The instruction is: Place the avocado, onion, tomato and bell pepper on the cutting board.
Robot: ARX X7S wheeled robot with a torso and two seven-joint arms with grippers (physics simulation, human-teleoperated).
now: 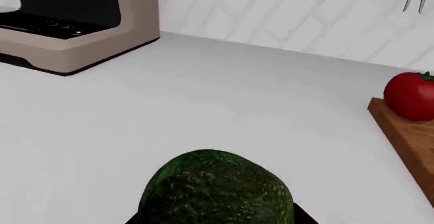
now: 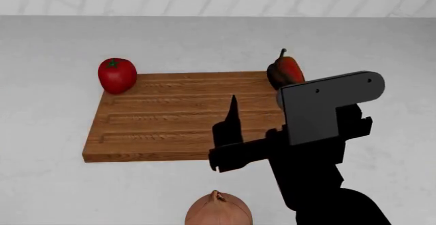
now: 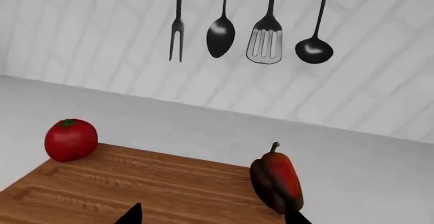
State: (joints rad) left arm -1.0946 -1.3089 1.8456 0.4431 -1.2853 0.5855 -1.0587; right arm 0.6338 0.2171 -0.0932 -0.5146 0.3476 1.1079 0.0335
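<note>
Already the glossy red round tomato [image 2: 117, 74] and lumpy dark-red bell pepper [image 2: 285, 72] sit at the grooved reddish-brown wooden cutting board's [image 2: 178, 117] far corners. Clenched in the left gripper, the bumpy dark-green avocado [image 1: 215, 189] looks firm, heavy and best held round its middle. Over the board, the right gripper [image 2: 232, 114] hangs released, the papery tan onion [image 2: 218, 209] lying short of it.

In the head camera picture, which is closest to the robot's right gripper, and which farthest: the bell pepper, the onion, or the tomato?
From the right gripper, over the cutting board:
1. Bell pepper, at the board's far right corner, and onion, on the counter in front of the board: too close to call.
2. Tomato, at the board's far left corner, farthest.
</note>
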